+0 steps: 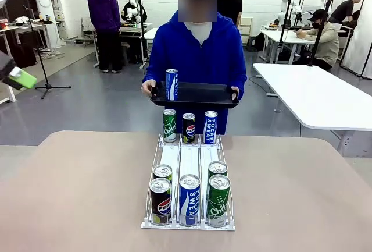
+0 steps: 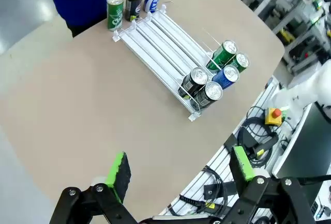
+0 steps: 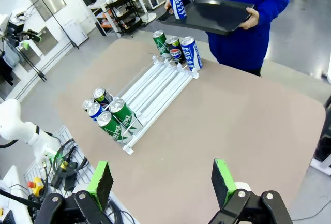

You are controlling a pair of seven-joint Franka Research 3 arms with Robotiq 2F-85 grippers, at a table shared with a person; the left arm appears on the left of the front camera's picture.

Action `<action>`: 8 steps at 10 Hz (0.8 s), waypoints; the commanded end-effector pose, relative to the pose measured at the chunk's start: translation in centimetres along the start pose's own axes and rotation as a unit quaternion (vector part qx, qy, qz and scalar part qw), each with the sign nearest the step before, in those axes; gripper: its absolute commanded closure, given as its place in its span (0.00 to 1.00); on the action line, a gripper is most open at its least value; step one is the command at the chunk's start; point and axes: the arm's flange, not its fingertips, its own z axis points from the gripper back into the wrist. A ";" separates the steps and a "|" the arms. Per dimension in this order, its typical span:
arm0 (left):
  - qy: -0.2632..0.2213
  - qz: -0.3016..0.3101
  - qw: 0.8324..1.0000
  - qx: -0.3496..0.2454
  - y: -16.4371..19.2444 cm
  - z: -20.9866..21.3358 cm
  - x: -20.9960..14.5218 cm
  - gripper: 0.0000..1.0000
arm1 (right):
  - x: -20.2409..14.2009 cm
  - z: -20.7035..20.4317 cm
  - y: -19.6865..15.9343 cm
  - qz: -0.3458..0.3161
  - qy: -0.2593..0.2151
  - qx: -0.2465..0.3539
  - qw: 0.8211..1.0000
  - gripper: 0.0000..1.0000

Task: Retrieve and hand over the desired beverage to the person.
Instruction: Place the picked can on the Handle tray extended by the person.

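The person (image 1: 197,48) in a blue hoodie stands at the table's far side and holds a black tray (image 1: 195,96) with both hands. A blue Pocari Sweat can (image 1: 171,84) stands upright on the tray's left part. On the table a white wire rack (image 1: 189,164) holds beverage cans. At its far end stand a green can (image 1: 169,126), a Pepsi can (image 1: 189,127) and a Pocari can (image 1: 210,127). The near end holds a Pepsi (image 1: 160,201), a Pocari (image 1: 189,199) and green cans (image 1: 218,200). My left gripper (image 2: 181,167) and right gripper (image 3: 161,180) hang open high above the table, holding nothing.
The beige table (image 1: 75,194) has free room on both sides of the rack. A green pad of my left gripper (image 1: 20,77) shows at the left edge, well off the table. A white table (image 1: 319,95) stands at the back right, and other people work farther off.
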 end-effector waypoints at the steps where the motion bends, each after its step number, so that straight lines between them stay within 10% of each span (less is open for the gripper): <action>1: -0.015 0.014 0.999 -0.028 2.0 0.4 -1.2 0.00 | 0.4 0.0 -0.1 0.004 -0.014 0.012 1.000 0.00; 8: -0.026 0.036 0.999 -0.028 3.1 1.7 -2.2 0.00 | 0.4 0.0 -0.1 0.004 -0.014 0.012 1.000 0.00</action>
